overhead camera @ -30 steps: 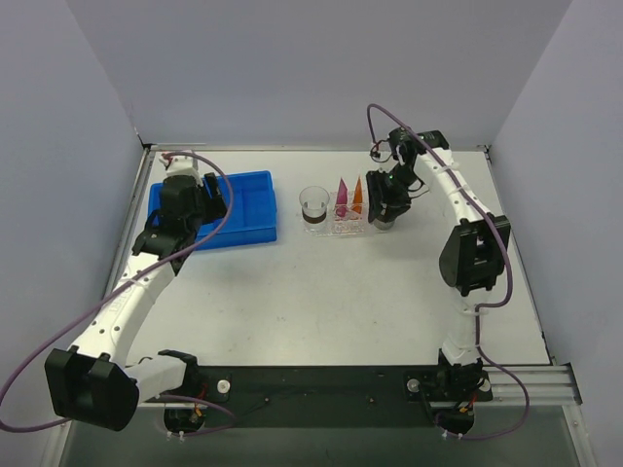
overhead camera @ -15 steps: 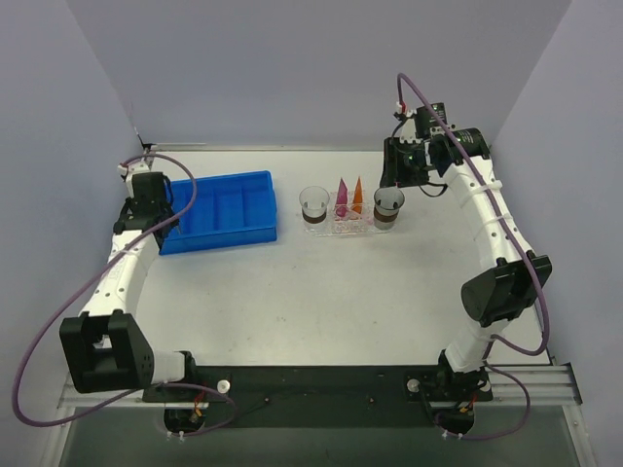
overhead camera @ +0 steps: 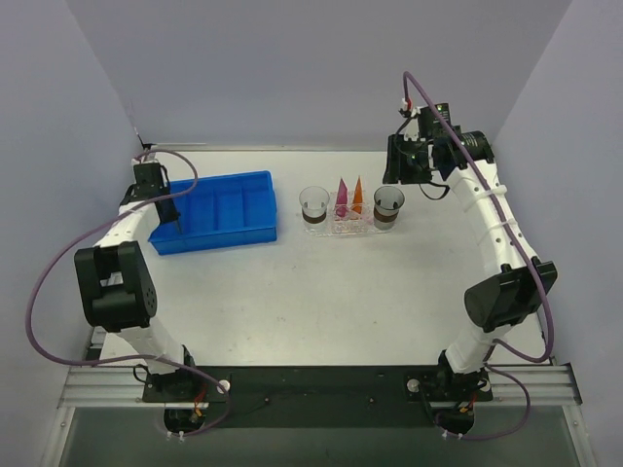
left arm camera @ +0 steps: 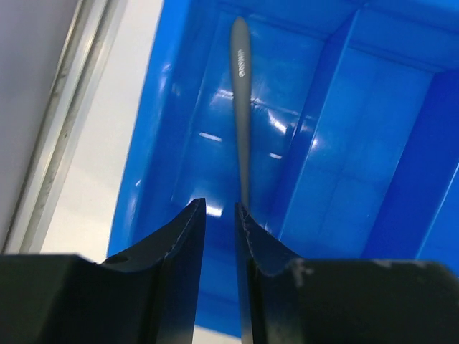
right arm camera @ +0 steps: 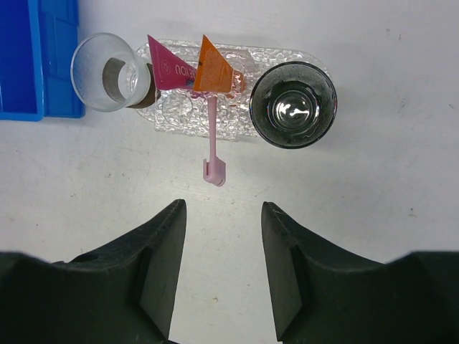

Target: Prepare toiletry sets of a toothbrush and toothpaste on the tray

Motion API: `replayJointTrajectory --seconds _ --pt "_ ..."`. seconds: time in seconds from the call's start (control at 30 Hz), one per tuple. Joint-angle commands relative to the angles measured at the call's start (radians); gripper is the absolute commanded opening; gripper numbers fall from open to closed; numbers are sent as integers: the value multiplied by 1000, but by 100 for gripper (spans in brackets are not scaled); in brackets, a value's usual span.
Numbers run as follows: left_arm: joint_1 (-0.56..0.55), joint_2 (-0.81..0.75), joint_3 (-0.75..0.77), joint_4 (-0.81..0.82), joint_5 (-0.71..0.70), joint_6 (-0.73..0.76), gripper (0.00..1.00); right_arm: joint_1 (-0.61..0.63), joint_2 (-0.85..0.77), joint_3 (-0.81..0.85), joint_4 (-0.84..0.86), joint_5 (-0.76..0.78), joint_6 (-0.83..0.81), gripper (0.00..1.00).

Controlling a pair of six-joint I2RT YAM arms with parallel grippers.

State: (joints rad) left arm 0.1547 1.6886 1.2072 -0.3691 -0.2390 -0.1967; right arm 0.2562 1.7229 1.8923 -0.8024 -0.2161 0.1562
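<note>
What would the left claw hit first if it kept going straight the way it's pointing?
Most likely the grey toothbrush lying in the blue bin: its near end sits right at the tips of the left claw. Depth is unclear, though.

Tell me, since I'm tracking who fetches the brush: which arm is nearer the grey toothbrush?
Left. The left gripper has its jaws at the toothbrush's near end in the blue bin; the right gripper hovers across the table, near the tray.

Bin (left arm camera: 183, 136): smooth blue plastic, glossy, glare streaks. Toothbrush (left arm camera: 242, 122): matt grey plastic. Tray (right arm camera: 174, 117): clear plastic, bumpy, shiny. Table (right arm camera: 373, 186): matt white, faintly speckled.
</note>
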Motion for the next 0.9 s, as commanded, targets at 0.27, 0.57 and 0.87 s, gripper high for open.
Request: replayJointTrajectory --seconds 0.27,0.57,0.87 --pt "40 259 196 134 121 102 39 0 -34 -10 22 14 66 42" --pt "42 319 195 141 153 97 40 -2 9 43 20 3 89 42" --pt "42 358 224 78 116 94 40 -2 47 74 25 -20 103 42"
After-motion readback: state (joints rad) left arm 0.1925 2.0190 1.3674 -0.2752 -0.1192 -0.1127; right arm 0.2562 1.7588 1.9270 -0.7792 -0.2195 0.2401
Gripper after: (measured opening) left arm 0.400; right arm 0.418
